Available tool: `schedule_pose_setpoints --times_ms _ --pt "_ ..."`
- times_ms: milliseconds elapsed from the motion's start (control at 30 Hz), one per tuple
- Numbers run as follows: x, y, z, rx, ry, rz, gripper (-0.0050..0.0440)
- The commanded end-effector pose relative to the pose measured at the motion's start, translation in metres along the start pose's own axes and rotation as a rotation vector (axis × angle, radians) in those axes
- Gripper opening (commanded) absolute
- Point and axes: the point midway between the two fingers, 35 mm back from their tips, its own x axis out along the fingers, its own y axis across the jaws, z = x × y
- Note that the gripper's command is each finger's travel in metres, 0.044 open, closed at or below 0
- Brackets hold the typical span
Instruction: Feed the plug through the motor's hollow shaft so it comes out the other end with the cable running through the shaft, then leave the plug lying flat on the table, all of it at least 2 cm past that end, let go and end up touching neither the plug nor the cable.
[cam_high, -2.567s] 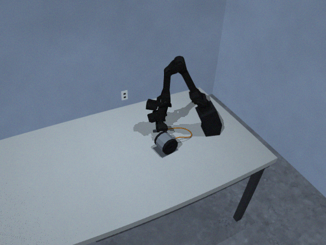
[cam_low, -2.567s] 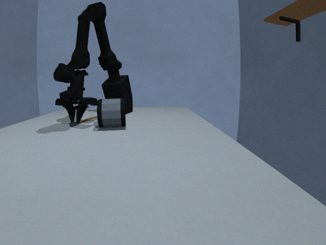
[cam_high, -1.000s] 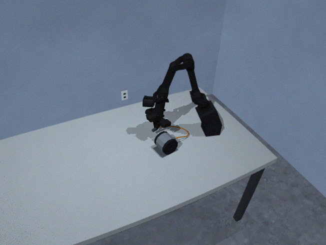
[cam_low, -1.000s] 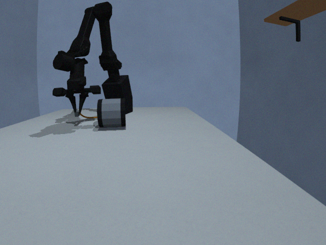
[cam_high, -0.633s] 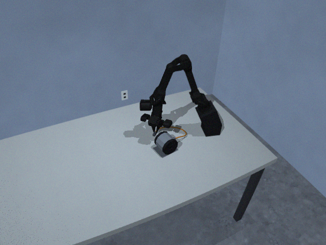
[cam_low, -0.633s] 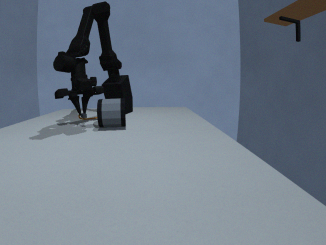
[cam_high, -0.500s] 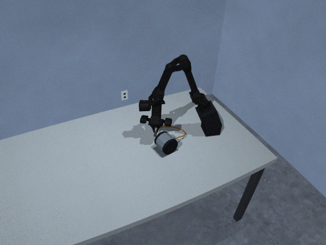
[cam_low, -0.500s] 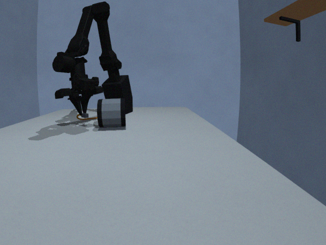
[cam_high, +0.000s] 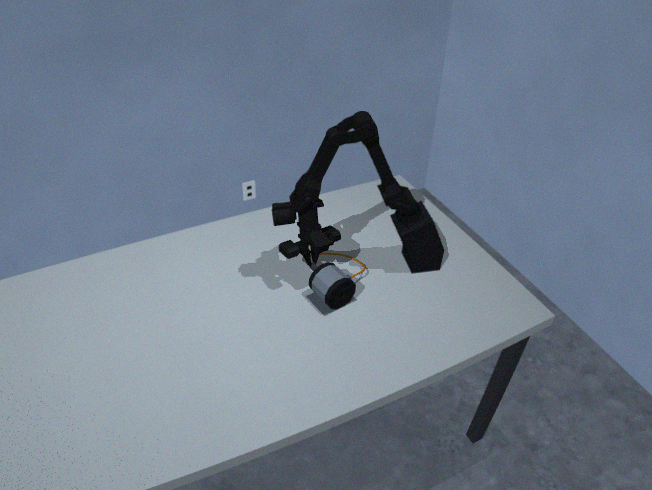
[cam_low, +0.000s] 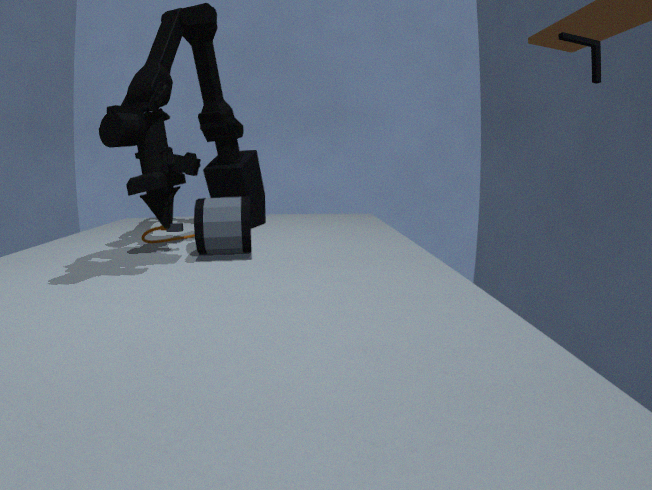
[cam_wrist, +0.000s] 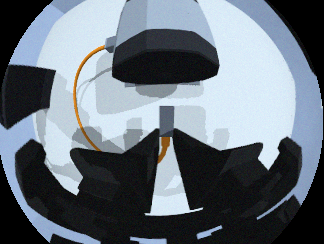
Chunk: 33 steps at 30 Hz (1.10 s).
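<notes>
The motor is a light grey cylinder with dark ends, lying on its side. My gripper is shut on the grey plug, holding it above the table. In the wrist view the plug points toward the motor's near dark end, with a gap between them; the shaft opening cannot be made out there. The orange cable loops outside the motor, from its side fitting to the plug. The top view barely shows the plug.
The arm's dark base stands on the table behind the motor. Walls stand beyond the table, and a wooden shelf is high at the right in the exterior view.
</notes>
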Motion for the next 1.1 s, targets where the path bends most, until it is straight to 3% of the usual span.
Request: schedule_pose_setpoints --times_ms 0,200,1067 --pt "0.000 -0.002 0.000 -0.053 -0.008 0.003 0.0000" --pt "0.003 -0.001 0.018 -0.053 -0.008 0.003 0.0000" --pt "0.003 -0.001 0.018 -0.053 -0.008 0.003 0.0000"
